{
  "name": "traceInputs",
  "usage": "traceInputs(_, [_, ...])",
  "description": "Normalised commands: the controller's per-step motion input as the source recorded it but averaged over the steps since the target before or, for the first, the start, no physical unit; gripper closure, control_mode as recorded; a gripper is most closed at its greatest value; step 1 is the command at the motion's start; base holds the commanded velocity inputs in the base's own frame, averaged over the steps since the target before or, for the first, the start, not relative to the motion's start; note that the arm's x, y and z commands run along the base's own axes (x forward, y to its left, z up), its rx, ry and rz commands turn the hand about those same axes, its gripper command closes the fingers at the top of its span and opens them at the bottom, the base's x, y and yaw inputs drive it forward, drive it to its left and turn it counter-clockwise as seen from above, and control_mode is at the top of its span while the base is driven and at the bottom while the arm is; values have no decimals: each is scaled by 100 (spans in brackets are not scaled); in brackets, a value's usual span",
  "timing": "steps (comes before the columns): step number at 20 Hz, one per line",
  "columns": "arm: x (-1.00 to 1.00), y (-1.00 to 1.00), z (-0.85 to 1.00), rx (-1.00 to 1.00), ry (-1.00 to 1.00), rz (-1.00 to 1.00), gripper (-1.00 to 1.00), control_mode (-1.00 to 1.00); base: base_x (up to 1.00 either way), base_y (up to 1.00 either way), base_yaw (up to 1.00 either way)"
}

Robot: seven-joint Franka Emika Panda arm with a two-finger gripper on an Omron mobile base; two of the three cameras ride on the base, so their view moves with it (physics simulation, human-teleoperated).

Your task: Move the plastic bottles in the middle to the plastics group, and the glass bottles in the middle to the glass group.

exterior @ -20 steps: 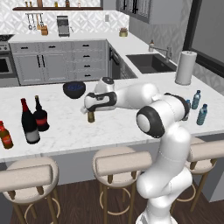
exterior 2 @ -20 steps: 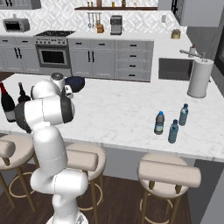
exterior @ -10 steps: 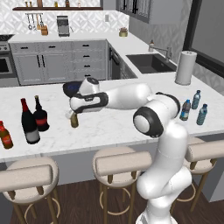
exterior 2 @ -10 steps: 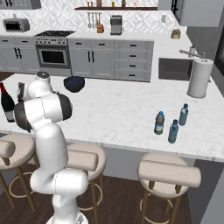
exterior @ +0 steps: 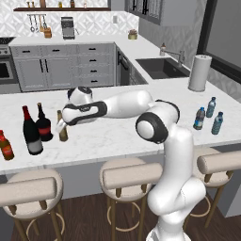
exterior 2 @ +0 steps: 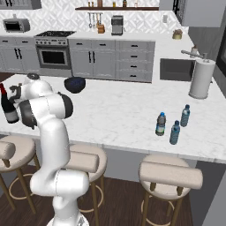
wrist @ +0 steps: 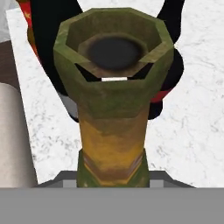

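At the left end of the desk: the arm reaches low across the marble toward the glass group.
Tool: the tool (exterior: pixel 61 126) is clamped on the body of the slim amber beer bottle (exterior: pixel 61 128), which it holds upright; the hand view looks straight down its open mouth.
Change: a second ago the bottle was near the middle of the desk (exterior: pixel 122 136); it has since been carried left.
Neighbours: the squat dark bottle (exterior: pixel 43 124) and tall wine bottle (exterior: pixel 30 130) stand just beside it; the orange-red bottle (exterior: pixel 5 145) is further left.
Meaning: delivery looks nearly done; setting down and release remain.
Plastics: three water bottles (exterior: pixel 209 114) are grouped at the right end.
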Motion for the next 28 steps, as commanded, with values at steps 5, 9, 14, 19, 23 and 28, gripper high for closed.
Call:
traceInputs(5, [1,12,-2,0,0,5,100,-100,0,0,0])
traceInputs(9, [1,3,-11,0,0,1,100,-100,0,0,0])
traceInputs(14, [1,10,-42,0,-1,3,100,-100,0,0,0])
traceInputs(19, [0,15,-31,1,-11,6,100,-100,0,0,0])
traceInputs(23, [0,10,-18,6,-21,8,100,-100,0,0,0])
traceInputs(28, [6,12,-15,7,-12,7,100,-100,0,0,0])
